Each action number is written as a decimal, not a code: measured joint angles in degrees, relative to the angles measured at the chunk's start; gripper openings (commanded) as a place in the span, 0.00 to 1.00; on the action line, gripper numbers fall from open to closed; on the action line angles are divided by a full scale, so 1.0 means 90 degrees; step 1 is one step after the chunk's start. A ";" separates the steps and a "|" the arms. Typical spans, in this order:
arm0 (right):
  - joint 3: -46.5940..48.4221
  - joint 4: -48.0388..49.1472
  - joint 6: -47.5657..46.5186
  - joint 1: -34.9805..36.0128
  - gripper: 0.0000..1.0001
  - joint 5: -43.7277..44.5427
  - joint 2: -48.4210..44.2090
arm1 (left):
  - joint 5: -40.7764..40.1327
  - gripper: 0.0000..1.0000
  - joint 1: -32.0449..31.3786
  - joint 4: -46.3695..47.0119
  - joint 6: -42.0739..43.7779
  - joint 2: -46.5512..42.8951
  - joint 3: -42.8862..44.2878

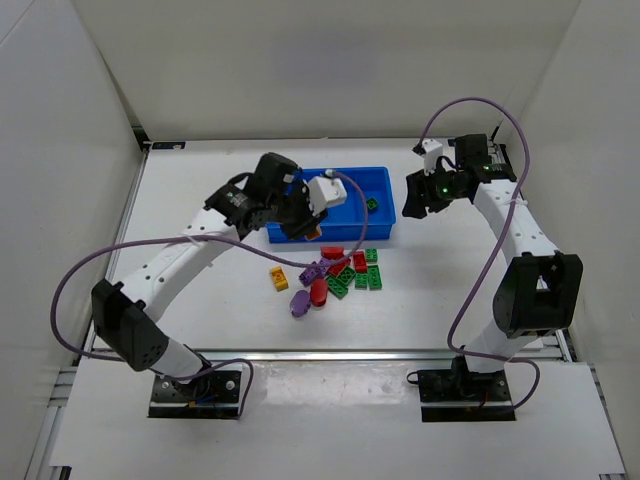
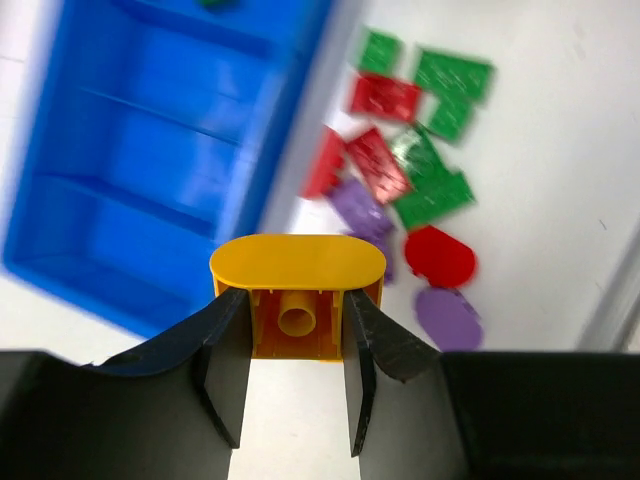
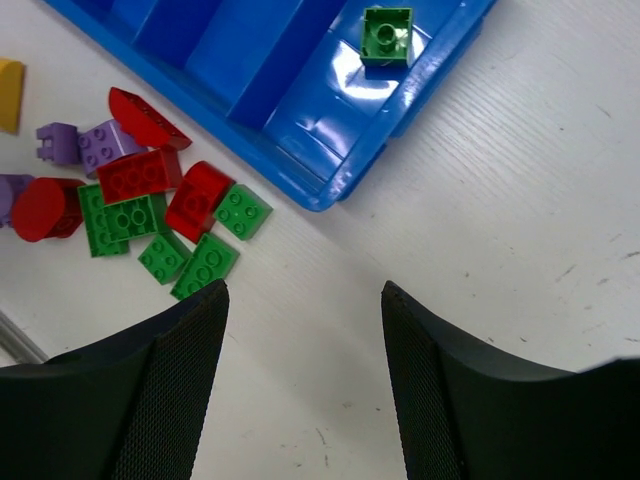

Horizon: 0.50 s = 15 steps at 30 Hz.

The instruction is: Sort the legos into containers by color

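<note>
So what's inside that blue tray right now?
One green brick in the tray's end compartment. The other compartments look bare, though from above the left gripper hides part.

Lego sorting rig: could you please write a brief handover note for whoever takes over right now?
Left gripper shut on a yellow-orange brick, lifted above the blue tray.
Right gripper open, empty, above the table by the tray's right end.
Done: one green brick in the tray's end compartment; the others look empty.
Left: place the held brick, then sort the pile before the tray and the lone yellow brick.
</note>
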 measured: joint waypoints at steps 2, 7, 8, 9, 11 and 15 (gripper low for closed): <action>-0.0002 -0.0041 0.0002 0.0053 0.67 -0.0114 -0.0005 | -0.0104 0.41 0.0221 0.0012 -0.0058 0.0058 0.0449; -0.0002 -0.0051 0.0061 0.0238 0.67 -0.0253 -0.0005 | -0.0379 0.43 0.1090 0.0036 -0.0177 0.0920 0.1365; -0.0002 -0.0051 0.0068 0.0272 0.67 -0.0272 -0.0005 | -0.0435 0.43 0.1251 0.0046 -0.0194 0.1154 0.1484; -0.0002 -0.0051 0.0073 0.0311 0.67 -0.0279 -0.0005 | -0.0481 0.44 0.1406 0.0044 -0.0211 0.1406 0.1583; -0.0002 -0.0058 0.0087 0.0362 0.67 -0.0296 -0.0005 | -0.0539 0.45 0.1632 -0.0002 -0.0219 0.1870 0.1783; -0.0002 -0.0066 0.0097 0.0372 0.67 -0.0299 -0.0005 | -0.0525 0.48 0.1919 -0.0107 -0.0216 0.2754 0.2239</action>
